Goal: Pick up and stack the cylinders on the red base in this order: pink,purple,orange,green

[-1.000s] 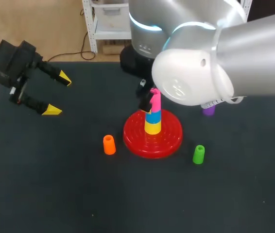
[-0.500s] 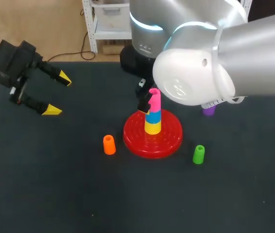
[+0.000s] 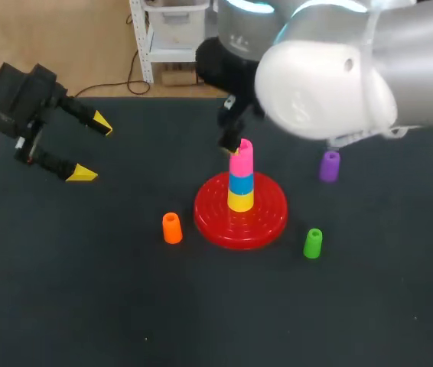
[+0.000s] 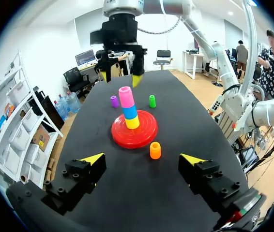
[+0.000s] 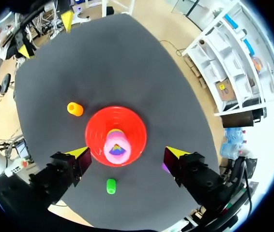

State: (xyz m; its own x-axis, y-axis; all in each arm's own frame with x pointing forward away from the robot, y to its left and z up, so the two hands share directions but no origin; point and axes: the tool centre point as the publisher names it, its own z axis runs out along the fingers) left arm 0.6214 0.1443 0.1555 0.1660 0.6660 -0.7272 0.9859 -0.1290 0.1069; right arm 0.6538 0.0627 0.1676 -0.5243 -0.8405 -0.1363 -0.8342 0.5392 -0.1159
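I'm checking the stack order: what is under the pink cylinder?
A blue cylinder, then a yellow one on the red base. Any peg inside them is covered.

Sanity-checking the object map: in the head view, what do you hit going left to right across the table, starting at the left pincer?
left pincer → small orange plastic cylinder → round red plastic base → small green plastic cylinder → small purple plastic cylinder

text: none legible | labels: none | numbers: none | signs: none
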